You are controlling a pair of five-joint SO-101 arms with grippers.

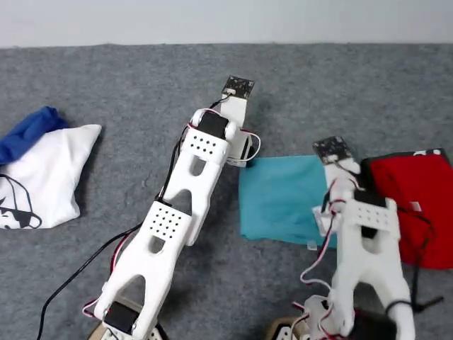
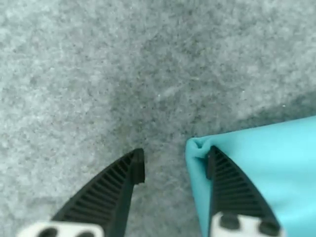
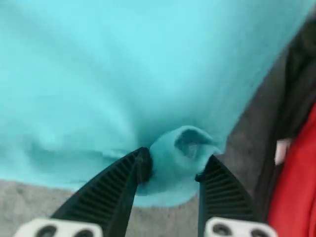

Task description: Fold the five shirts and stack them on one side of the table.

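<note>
A teal shirt [image 1: 279, 198] lies flat on the grey table right of centre. My left gripper [image 2: 175, 168] hangs open at its far left corner [image 2: 197, 145], with one finger [image 2: 219, 177] over the cloth's edge and the other [image 2: 128, 175] over bare table. My right gripper [image 3: 173, 165] is part open around a bunched fold [image 3: 182, 145] of the teal shirt [image 3: 123, 64] at its right edge. A red shirt [image 1: 417, 202] lies at the far right over a dark one [image 1: 368, 170]. A white shirt [image 1: 42, 177] and a blue shirt [image 1: 28, 131] lie at the left edge.
Both arms reach from the near edge, the left arm [image 1: 177, 219] slanting across the middle and the right arm [image 1: 368, 248] beside the red shirt [image 3: 298, 197]. Bare grey table [image 1: 141, 92] lies between the white shirt and the teal one.
</note>
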